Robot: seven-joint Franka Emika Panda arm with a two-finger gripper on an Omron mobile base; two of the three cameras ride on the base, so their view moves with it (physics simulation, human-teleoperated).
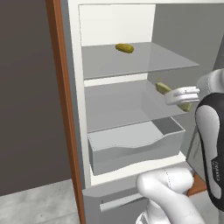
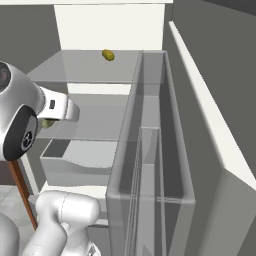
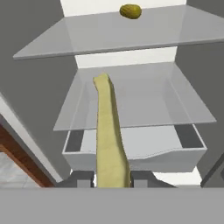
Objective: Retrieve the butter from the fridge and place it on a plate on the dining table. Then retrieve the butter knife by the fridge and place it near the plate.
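fridge (image 1: 78, 109), door swung wide, white interior with grey shelves; the arm reaches in from the open side. door bin (image 2: 150, 150) stands close on the arm's right in the right base view. middle shelf (image 1: 118, 105) lies under the working area; the drawer (image 1: 135, 146) sits below it, pulled partly forward. butter (image 3: 109, 135), a slim yellowish-tan stick, is clamped between the two fingertips of the pincer (image 3: 113, 178), jaws clenched around its middle; the stick projects straight ahead and appears raised off the middle shelf, though contact at its far tip cannot be ruled out. a small olive-yellow item (image 1: 124, 48) rests alone on the upper shelf (image 1: 135, 59).

step in hand, as judged: withdrawal of the butter from the fridge. done well, the hand backs straight out along the stick's axis, level, keeping the free ends below the upper shelf and away from the door bin and frame; a firm, unchanged grip matters, since the hold is near the middle and the stick may pivot.

writing: small print on the arm's dark link (image 1: 215, 168), too small to read; no brand or label elsewhere.
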